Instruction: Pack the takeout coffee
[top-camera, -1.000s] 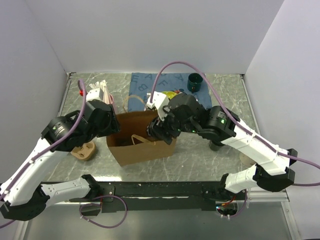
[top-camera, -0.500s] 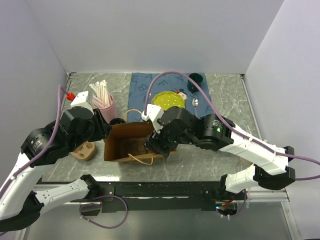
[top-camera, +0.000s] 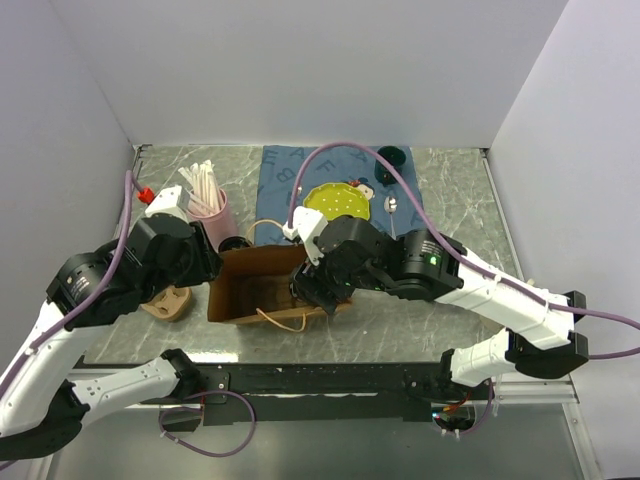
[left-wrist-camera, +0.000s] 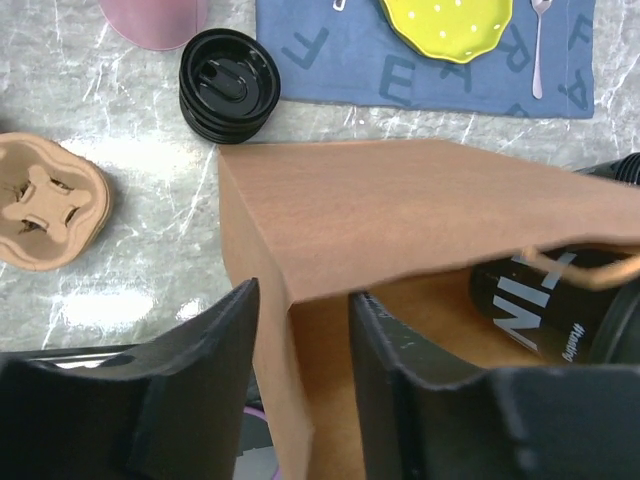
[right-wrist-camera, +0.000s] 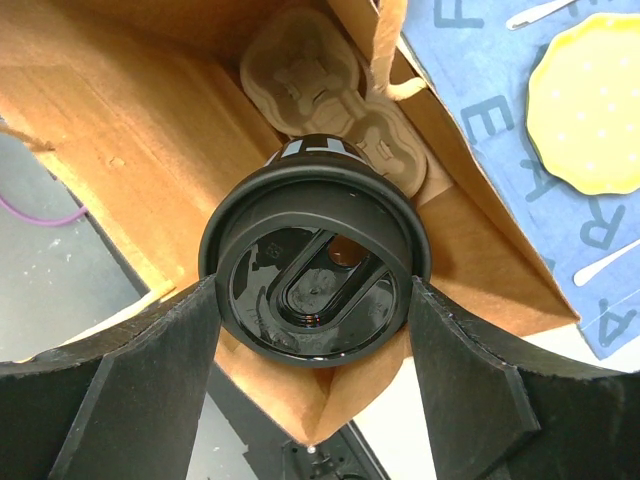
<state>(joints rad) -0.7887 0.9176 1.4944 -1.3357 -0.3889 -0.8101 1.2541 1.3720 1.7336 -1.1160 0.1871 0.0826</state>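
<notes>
My right gripper (right-wrist-camera: 313, 292) is inside the open brown paper bag (top-camera: 255, 290). It holds the takeout coffee, a small black disposable cup with a round black lid (right-wrist-camera: 315, 275). In the right wrist view the two fingers press on both sides of the lid rim, so this claw is clamped on the cup. Under the cup, on the bag's floor, lies a brown moulded-pulp cup carrier (right-wrist-camera: 320, 80). The left wrist view also shows the cup inside the bag, with white letters on its side (left-wrist-camera: 545, 315).

My left gripper (left-wrist-camera: 302, 300) is at the left corner of the bag's mouth. Its fingers (left-wrist-camera: 200, 350) stand with a narrow gap. The folded paper corner sits between them and has space beside it, so I read it as the fingers still closing, not yet a grip on the bag. From the top camera this gripper (top-camera: 207, 268) is at the bag's left edge, and the bag's mouth faces upward.

On the grey marbled table (top-camera: 420, 310), a second pulp carrier (top-camera: 168, 300) lies left of the bag. Behind the bag stands a short black round stack with a lid on top (left-wrist-camera: 228, 85), just beside the pink cup of white straws (top-camera: 210, 205). Further back is the blue cloth mat with letters (top-camera: 275, 185). It carries a yellow dotted plate (top-camera: 338, 202) and a metal spoon (top-camera: 391, 205). The dark green mug (top-camera: 390, 160) stands at its far right corner.
</notes>
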